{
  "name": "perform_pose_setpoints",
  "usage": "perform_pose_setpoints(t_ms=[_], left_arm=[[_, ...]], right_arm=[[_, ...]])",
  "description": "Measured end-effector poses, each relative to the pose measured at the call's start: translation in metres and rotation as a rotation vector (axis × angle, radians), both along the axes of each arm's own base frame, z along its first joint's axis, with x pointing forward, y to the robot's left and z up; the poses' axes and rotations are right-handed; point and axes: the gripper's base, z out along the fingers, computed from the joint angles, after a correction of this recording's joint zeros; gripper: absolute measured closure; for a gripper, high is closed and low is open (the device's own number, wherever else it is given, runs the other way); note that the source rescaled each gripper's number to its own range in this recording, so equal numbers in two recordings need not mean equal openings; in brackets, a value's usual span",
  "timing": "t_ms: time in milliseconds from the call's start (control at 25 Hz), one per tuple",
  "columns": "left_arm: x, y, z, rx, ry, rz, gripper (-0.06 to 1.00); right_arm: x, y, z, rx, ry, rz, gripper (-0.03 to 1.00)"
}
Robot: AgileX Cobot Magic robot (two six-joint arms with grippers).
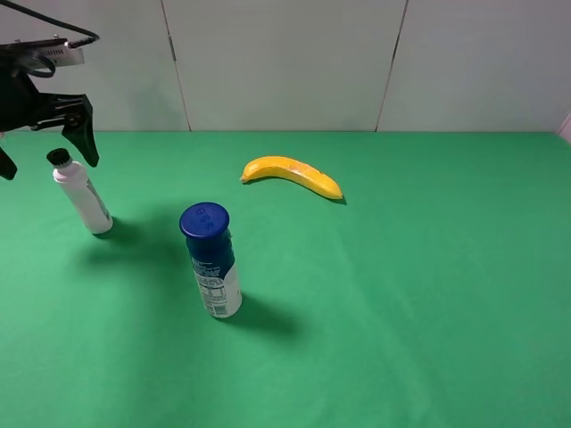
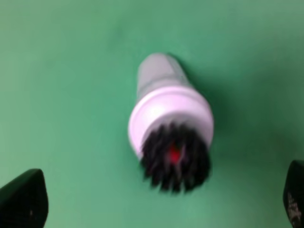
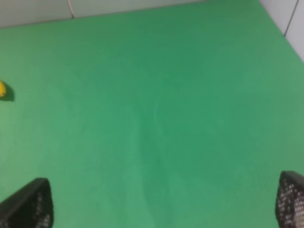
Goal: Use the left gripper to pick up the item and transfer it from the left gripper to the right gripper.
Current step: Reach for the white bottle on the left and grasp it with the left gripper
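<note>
Left gripper [image 1: 50, 168], jaws spread wide, hangs over the white bottle [image 1: 82, 196], which stands at the far left of the green table [image 1: 428, 294]. 1 finger flanks each side of its black cap, apart from it. Right gripper [image 3: 159, 202], likewise released, grasps nothing. A blue-capped bottle [image 1: 211, 263] and a banana [image 1: 293, 176] lie further right.

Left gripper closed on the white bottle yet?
No, the left gripper is open in the left wrist view, its jaws standing wide apart and clear of the white bottle.
</note>
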Motion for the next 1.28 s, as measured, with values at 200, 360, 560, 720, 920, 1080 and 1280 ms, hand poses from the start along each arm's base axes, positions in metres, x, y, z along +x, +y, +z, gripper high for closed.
perform_pose_setpoints(t_ms=[200, 360, 560, 720, 920, 1080, 1280], left_arm=[[0.007, -0.004, -0.017, 0.009, 0.030, -0.006, -0.06], [0.012, -0.005, -0.031, 0.010, 0.051, -0.003, -0.06], [0.018, -0.005, -0.041, 0.011, 0.039, -0.002, -0.06], [0.020, -0.004, -0.043, 0.015, 0.019, -0.003, 0.02], [0.020, -0.005, -0.042, 0.010, 0.014, -0.001, 0.23], [0.020, -0.005, -0.042, 0.005, 0.015, 0.002, 0.30], [0.020, -0.005, -0.042, 0.002, 0.016, 0.004, 0.57]], right_arm=[[0.000, 0.000, 0.000, 0.000, 0.000, 0.000, -0.03], [0.000, 0.000, 0.000, 0.000, 0.000, 0.000, -0.03], [0.000, 0.000, 0.000, 0.000, 0.000, 0.000, -0.03], [0.000, 0.000, 0.000, 0.000, 0.000, 0.000, -0.03], [0.000, 0.000, 0.000, 0.000, 0.000, 0.000, -0.03], [0.000, 0.000, 0.000, 0.000, 0.000, 0.000, -0.03], [0.000, 0.000, 0.000, 0.000, 0.000, 0.000, -0.03]])
